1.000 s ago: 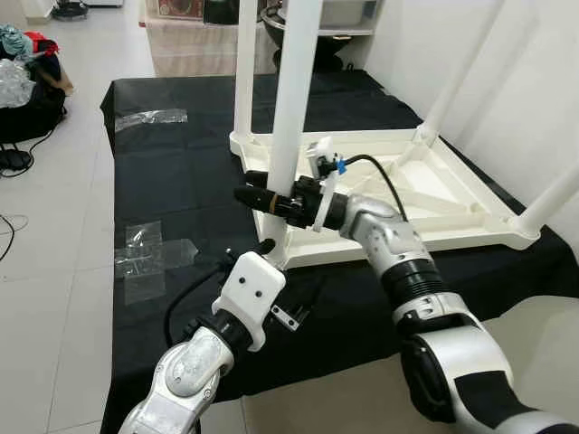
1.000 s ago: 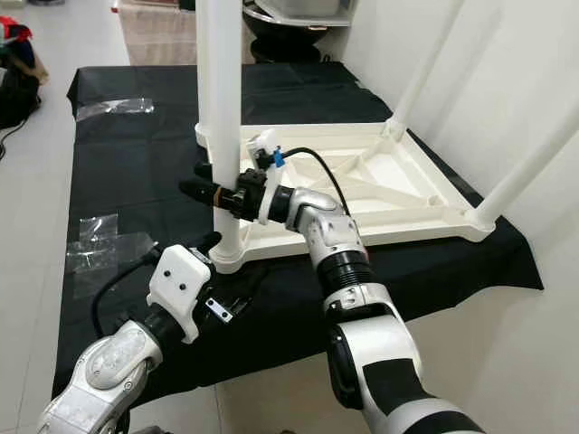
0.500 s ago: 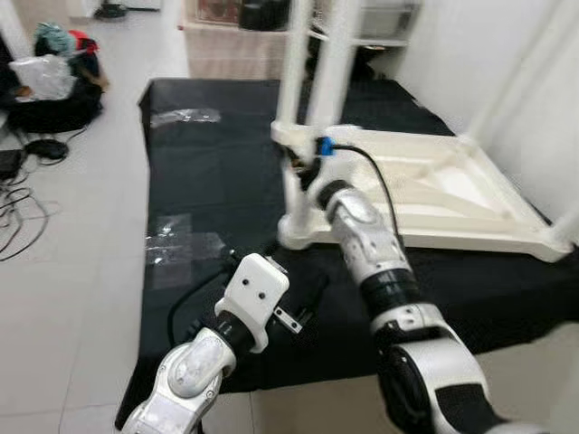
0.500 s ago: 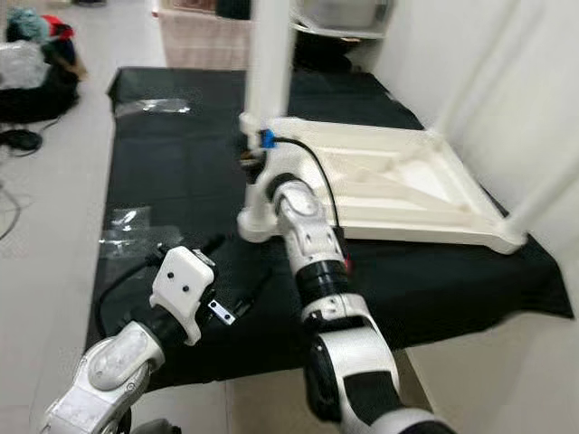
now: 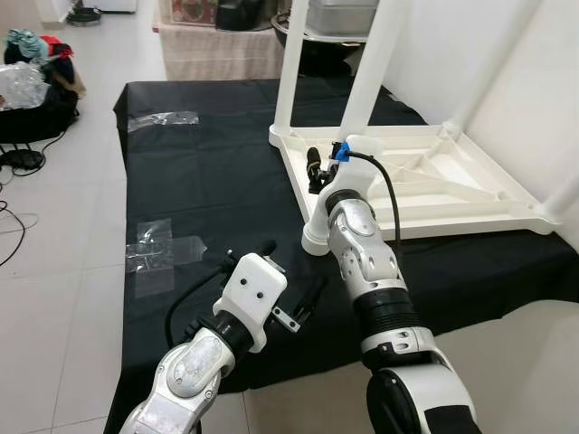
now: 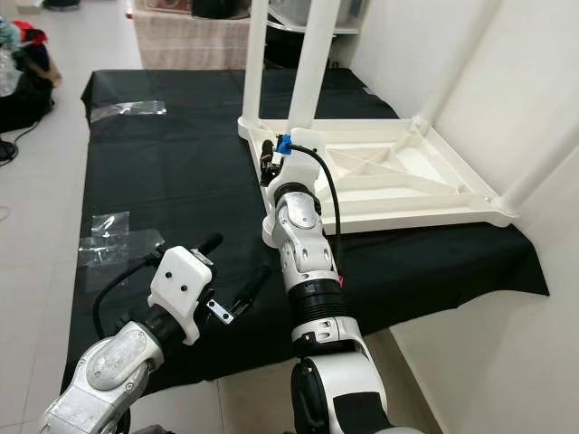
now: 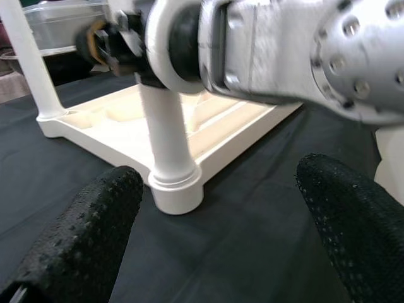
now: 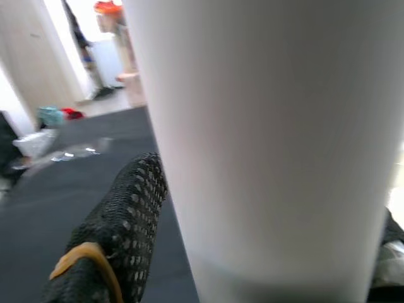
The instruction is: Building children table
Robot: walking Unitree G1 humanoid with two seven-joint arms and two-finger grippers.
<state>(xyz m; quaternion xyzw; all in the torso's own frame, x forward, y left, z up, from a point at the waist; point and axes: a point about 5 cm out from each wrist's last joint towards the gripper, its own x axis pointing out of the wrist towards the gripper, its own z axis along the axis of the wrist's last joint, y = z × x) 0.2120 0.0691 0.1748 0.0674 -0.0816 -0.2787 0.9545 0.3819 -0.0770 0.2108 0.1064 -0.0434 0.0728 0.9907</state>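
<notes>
A white children's table [image 5: 434, 194] lies upside down on a black cloth, its legs standing up. My right gripper [image 5: 317, 170] reaches forward to the near-left leg [image 5: 375, 63], just above its corner socket [image 7: 172, 183]. In the right wrist view that leg [image 8: 265, 139] sits between the gripper's black fingers [image 8: 120, 233], which are open around it. My left gripper [image 5: 289, 271] hovers low over the cloth in front of that corner. It is open, with its fingertips [image 7: 95, 233] wide apart and nothing between them.
Strips of clear tape lie on the cloth at the far left [image 5: 158, 117] and near left [image 5: 163, 255]. Tiled floor with bags and cables [image 5: 27, 81] runs along the left. A white wall stands close on the right, and shelving [image 5: 339, 18] stands behind the table.
The whole view has shifted. My right forearm, which reached across to the leg from the right, now points straight ahead at it. The left arm holds much the same pose.
</notes>
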